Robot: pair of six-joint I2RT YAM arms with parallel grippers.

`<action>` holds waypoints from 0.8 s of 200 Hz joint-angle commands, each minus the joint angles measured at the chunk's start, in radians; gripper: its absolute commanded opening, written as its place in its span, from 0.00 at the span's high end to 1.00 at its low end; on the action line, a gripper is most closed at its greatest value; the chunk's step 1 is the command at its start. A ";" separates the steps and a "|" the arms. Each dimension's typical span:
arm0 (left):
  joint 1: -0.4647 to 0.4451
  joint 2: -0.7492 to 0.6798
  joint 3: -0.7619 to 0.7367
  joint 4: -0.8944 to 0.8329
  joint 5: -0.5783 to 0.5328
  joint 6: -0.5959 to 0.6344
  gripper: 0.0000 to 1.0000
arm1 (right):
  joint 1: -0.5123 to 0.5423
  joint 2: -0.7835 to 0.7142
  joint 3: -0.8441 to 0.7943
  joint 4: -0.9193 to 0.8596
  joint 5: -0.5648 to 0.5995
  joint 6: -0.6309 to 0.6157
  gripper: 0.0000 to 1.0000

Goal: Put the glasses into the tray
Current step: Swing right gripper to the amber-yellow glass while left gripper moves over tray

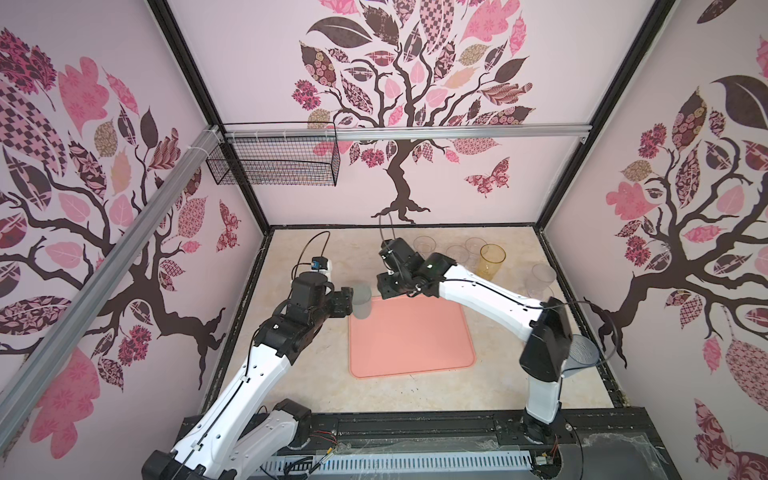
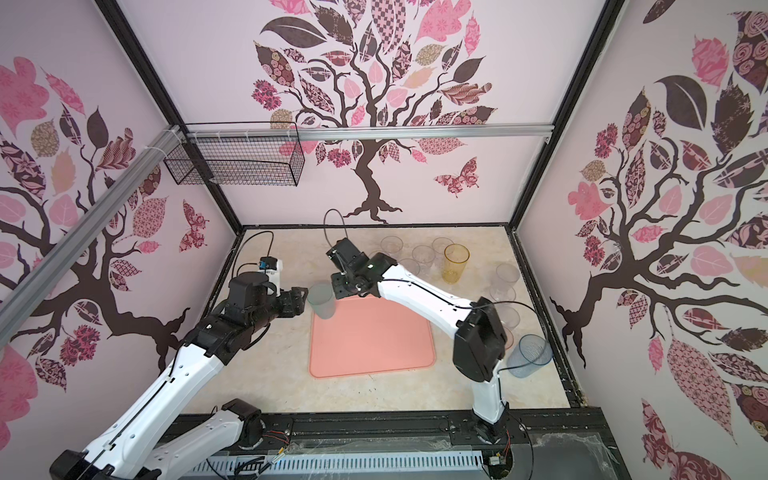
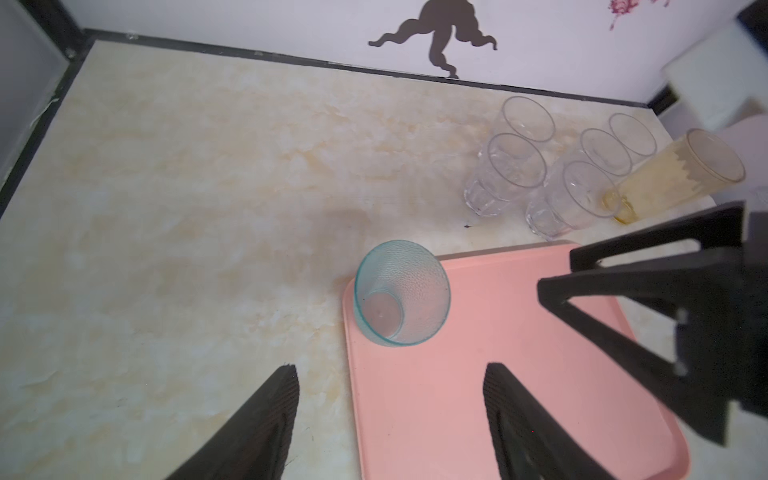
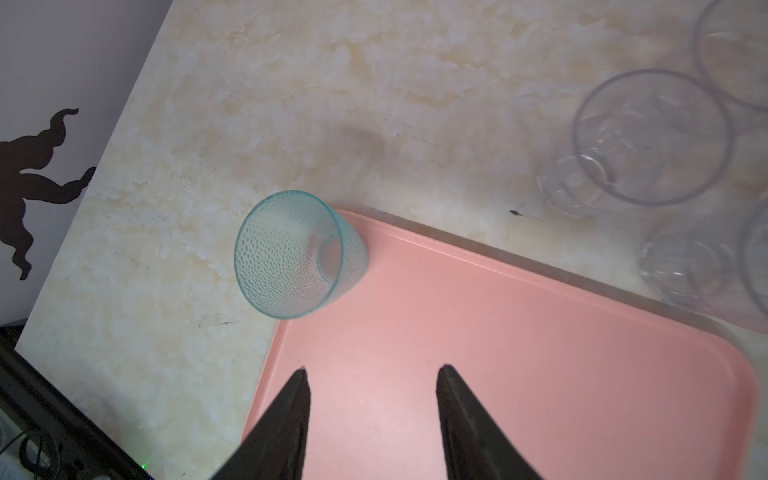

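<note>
Teal dimpled translucent tumbler upright on upper-left corner of flat salmon-pink plastic tray in a top view. Left gripper, right gripper: jaws apart, empty. Probably light, slick, thin-walled; pinch mid-wall gently.

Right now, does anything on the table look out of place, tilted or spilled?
Only one thing: the teal glass sits at the corner of the tray, close against its rim; whether its base rides on the rim, I cannot tell. The clear glasses and the amber glass stand upright on the table. Nothing is spilled.
</note>
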 commanded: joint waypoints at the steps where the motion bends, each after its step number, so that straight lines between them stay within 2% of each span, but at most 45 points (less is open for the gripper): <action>1: -0.106 0.034 0.053 0.030 -0.073 0.055 0.26 | -0.067 -0.158 -0.134 0.011 0.031 0.037 0.44; 24: -0.264 0.120 0.074 0.114 -0.104 0.051 0.26 | -0.115 -0.263 -0.256 -0.037 0.074 0.046 0.42; 43: -0.352 0.216 0.091 0.171 -0.102 0.034 0.25 | -0.147 -0.342 -0.372 -0.077 0.125 0.074 0.40; 61: -0.406 0.296 0.101 0.212 -0.088 0.011 0.26 | -0.196 -0.412 -0.483 -0.095 0.123 0.099 0.40; 83: -0.431 0.369 0.100 0.242 -0.042 -0.024 0.26 | -0.298 -0.480 -0.616 -0.077 0.081 0.117 0.40; 106: -0.440 0.415 0.099 0.235 -0.028 -0.031 0.26 | -0.418 -0.501 -0.692 -0.046 0.097 0.142 0.40; 141: -0.440 0.396 0.086 0.231 -0.079 0.006 0.25 | -0.578 -0.495 -0.682 0.015 0.065 0.178 0.42; 160: -0.440 0.379 0.087 0.219 -0.104 0.030 0.25 | -0.637 -0.487 -0.655 0.048 0.071 0.219 0.49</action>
